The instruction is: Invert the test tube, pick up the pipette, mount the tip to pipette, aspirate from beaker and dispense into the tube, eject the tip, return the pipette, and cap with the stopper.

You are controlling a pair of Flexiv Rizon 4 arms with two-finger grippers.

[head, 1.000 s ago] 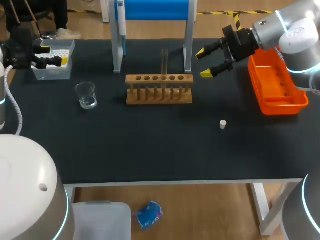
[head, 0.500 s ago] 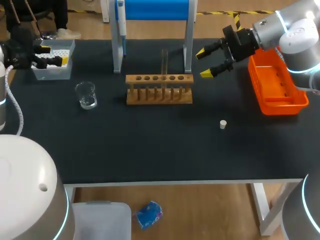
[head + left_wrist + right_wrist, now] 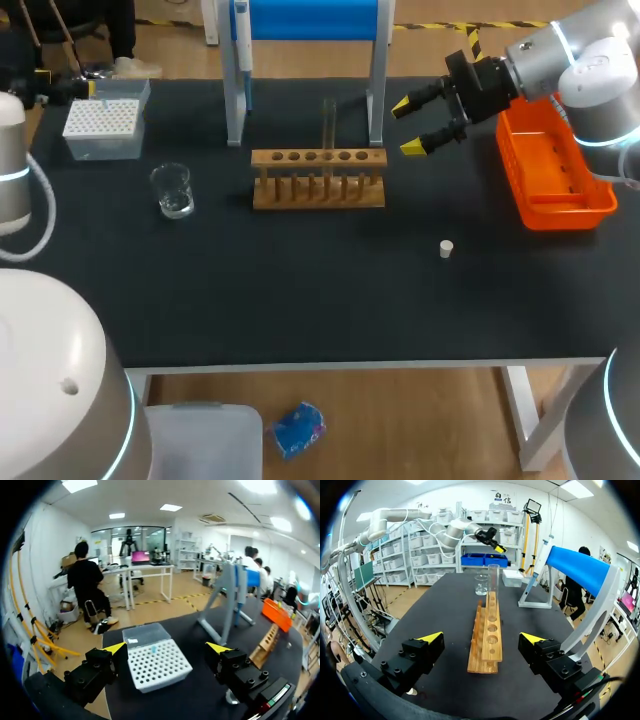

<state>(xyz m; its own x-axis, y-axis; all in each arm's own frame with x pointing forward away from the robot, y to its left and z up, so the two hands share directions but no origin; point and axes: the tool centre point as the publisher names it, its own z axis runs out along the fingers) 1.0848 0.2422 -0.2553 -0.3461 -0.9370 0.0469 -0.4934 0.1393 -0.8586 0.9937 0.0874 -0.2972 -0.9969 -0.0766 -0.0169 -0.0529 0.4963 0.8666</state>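
A clear glass test tube (image 3: 328,122) is standing upright in a light wooden rack (image 3: 318,178) with a row of round holes, its long axis vertical; which end is pointing up cannot be told. The rack is sitting mid-table on the matt black tabletop (image 3: 300,290). Behind it, a slim white-and-blue pipette (image 3: 241,45) is hanging vertically on a frame stand with a blue top and grey legs (image 3: 312,18).

A small clear glass beaker (image 3: 172,190) is standing beside the rack's left end; whether it is holding liquid is unclear. A translucent plastic tip box (image 3: 159,664) is showing a white grid of round holes. A short white cylindrical stopper (image 3: 446,248) is lying well apart from the rack, near an orange slotted plastic basket (image 3: 555,170).

The right gripper (image 3: 406,126) is hovering off the rack's right end, jaws spread wide and holding nothing. The left gripper (image 3: 167,647) is hanging by the tip box, its fingers wide apart and gripping nothing.
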